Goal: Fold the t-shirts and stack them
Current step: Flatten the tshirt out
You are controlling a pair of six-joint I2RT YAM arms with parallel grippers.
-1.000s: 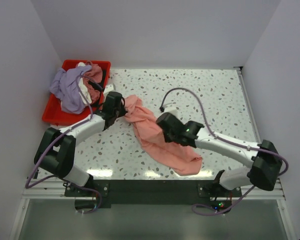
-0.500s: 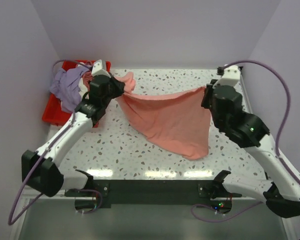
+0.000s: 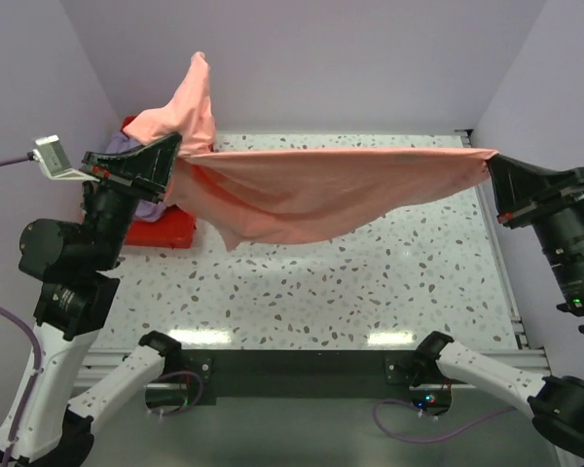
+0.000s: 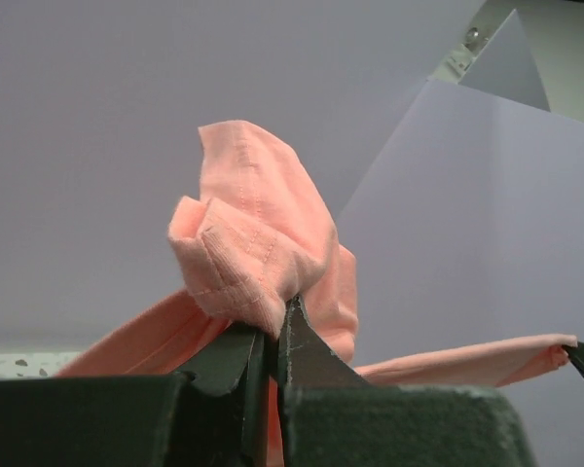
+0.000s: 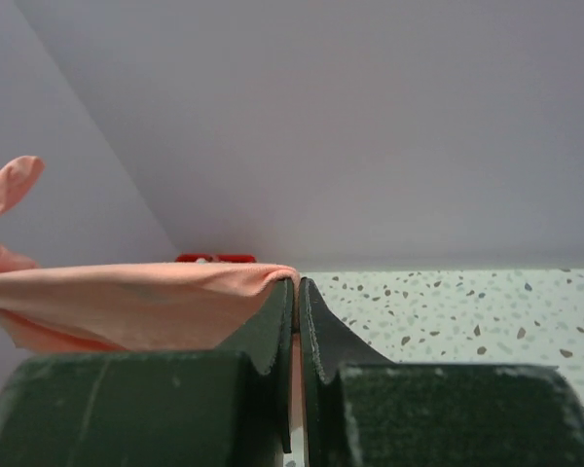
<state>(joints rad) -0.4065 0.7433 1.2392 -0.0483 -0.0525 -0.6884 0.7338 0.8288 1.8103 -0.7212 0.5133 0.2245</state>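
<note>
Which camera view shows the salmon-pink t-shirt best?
The top external view: the salmon-pink t-shirt hangs stretched between the left fingers and right fingers. The left wrist view shows mostly a bunched corner, the right wrist view mostly one pinched edge and the span beside it.

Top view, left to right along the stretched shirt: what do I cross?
left gripper → pink shirt → right gripper. The red bin overlaps the left gripper, so it is left out.
</note>
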